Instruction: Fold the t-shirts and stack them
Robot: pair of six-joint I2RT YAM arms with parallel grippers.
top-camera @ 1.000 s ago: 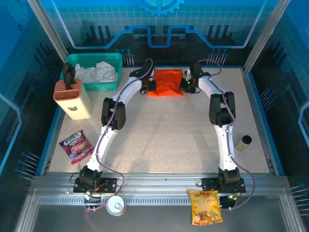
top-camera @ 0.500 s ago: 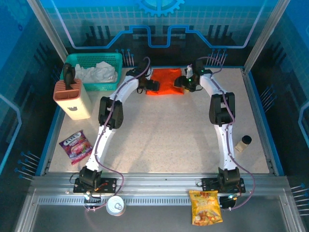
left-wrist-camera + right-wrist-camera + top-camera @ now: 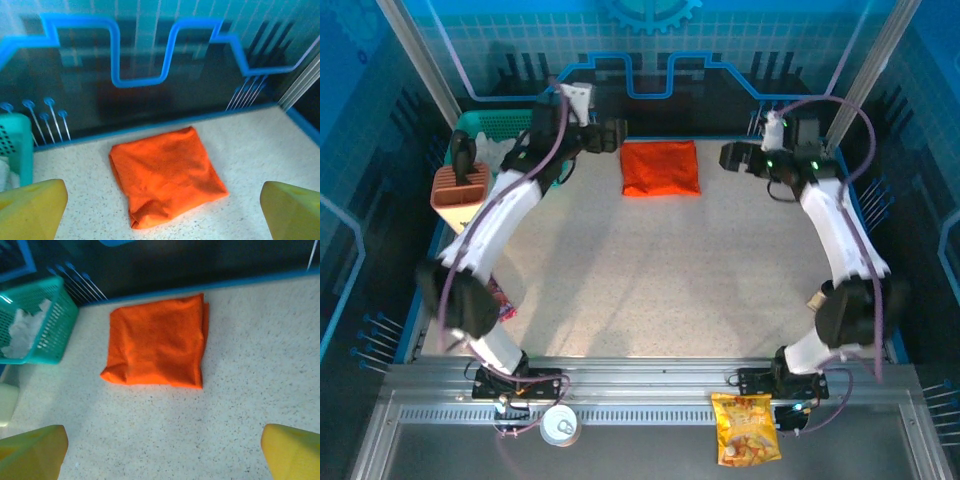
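The orange t-shirt (image 3: pixel 660 168) lies folded into a small rectangle at the back middle of the table, also seen in the left wrist view (image 3: pixel 166 173) and the right wrist view (image 3: pixel 157 342). My left gripper (image 3: pixel 611 136) hangs raised to the left of it, open, with nothing between its yellow fingertips (image 3: pixel 32 207). My right gripper (image 3: pixel 732 156) hangs raised to the right of the shirt, open and empty, its fingertips (image 3: pixel 292 450) wide apart. Neither gripper touches the cloth.
A teal mesh basket (image 3: pixel 510 124) with white cloth (image 3: pixel 25 332) stands at the back left, partly behind my left arm. A beige knife block (image 3: pixel 470 205), a purple snack bag (image 3: pixel 500 297), a brown tube (image 3: pixel 817 297), an orange-yellow snack bag (image 3: pixel 746 428) and a tin (image 3: pixel 560 425) sit around.
Both grippers have let go of the folded shirt, lifted and swung outward, left arm to the left, right arm to the right. The shirt stays flat in place.
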